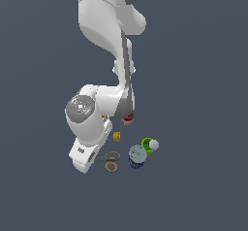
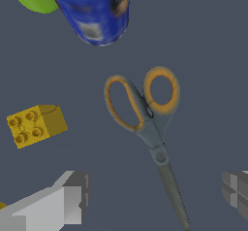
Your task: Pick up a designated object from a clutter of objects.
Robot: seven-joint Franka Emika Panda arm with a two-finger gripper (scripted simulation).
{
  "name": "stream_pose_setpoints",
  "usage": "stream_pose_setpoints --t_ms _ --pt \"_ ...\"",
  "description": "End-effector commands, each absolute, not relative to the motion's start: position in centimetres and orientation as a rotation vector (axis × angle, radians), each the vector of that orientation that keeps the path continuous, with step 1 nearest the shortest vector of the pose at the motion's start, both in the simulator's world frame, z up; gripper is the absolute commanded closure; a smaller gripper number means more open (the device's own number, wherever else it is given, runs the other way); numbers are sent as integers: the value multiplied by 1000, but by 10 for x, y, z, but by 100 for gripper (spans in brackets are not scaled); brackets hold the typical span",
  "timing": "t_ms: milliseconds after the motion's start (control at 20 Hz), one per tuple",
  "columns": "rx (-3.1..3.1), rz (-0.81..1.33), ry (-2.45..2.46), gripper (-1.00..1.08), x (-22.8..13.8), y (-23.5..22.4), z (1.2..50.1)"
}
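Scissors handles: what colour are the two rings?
Orange-yellow rings on the scissors, with grey-blue stems and grey blades; clearest in the wrist view.

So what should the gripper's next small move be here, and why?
Probably straight down. In the wrist view the scissors lie flat with the blades running between the two open fingers, which do not touch them. The yellow cube and blue can sit off to the side, so a short descent before closing looks clear.

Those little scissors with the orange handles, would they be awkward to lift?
Probably. The scissors lie flat, so the open gripper has little height to catch. The thin blades look stiff but slippery. Their pivot might let them swing open.
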State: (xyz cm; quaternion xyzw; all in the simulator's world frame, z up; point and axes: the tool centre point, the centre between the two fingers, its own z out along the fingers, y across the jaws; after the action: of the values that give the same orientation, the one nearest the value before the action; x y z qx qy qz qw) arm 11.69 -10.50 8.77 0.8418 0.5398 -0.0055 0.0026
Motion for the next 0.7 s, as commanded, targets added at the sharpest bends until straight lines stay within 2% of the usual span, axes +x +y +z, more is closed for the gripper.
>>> stream_pose_setpoints --t_ms 0,650 --pt "2604 -11 1751 -92 119 -109 78" --pt "2534 -1 1858 -92 122 -116 58"
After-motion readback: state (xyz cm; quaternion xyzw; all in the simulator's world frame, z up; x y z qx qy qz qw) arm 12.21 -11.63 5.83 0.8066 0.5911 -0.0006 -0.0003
